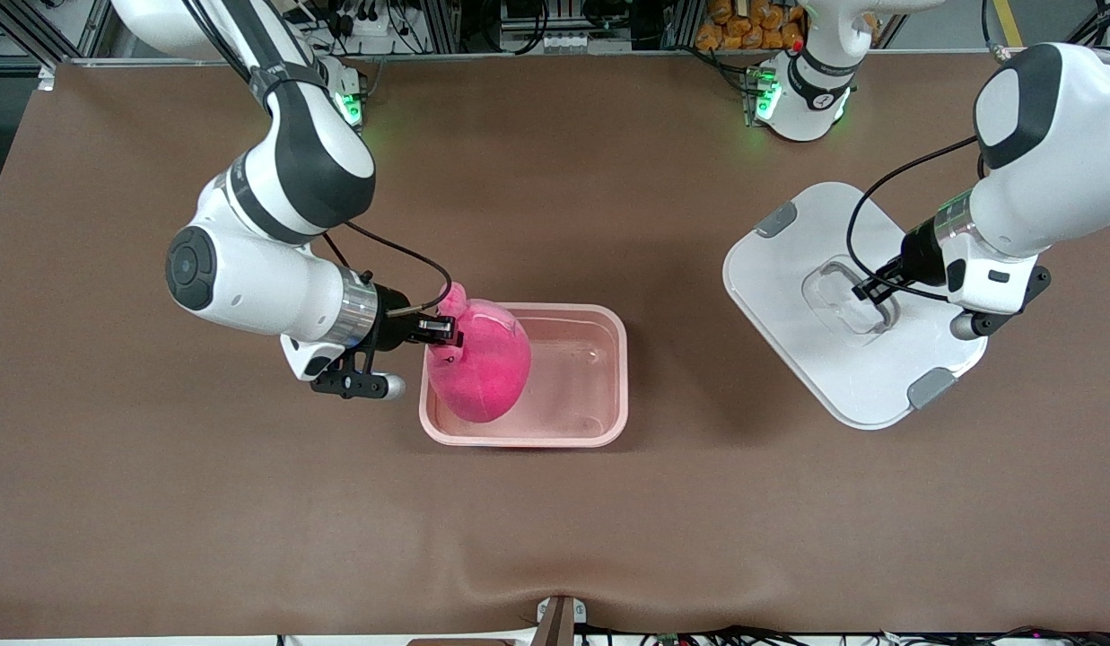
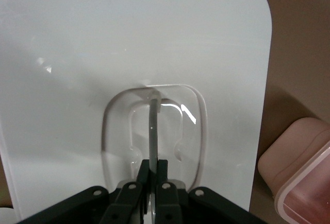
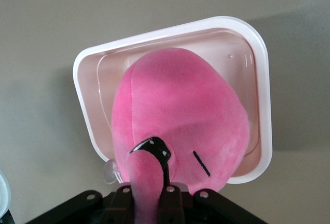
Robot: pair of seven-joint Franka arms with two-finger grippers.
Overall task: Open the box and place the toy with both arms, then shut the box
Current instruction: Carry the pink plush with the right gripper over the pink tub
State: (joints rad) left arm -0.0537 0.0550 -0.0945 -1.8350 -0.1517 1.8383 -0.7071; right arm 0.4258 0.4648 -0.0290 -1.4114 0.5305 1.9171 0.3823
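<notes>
Brown table (image 1: pixel 555 502), frame-wide. Frame centre: open box (image 1: pixel 608 377); right gripper (image 1: pixel 442 330) clamped on toy (image 1: pixel 483 368) above it. Frame right: lid (image 1: pixel 788 296), left gripper (image 1: pixel 869 289) pinching its handle (image 2: pixel 152 126).

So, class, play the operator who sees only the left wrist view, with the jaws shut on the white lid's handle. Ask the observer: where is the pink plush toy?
Observer: The bright pink rounded plush toy hangs from the right arm's jaws over the translucent pale pink plastic tub, at its end toward the right arm.
Operator: Gripped how?
Observer: The right wrist view shows those jaws shut on its narrow, lighter pink neck.
Operator: Is my lid over the tub?
Observer: No. The flat white lid is apart from the tub, toward the left arm's end of the table.
</notes>
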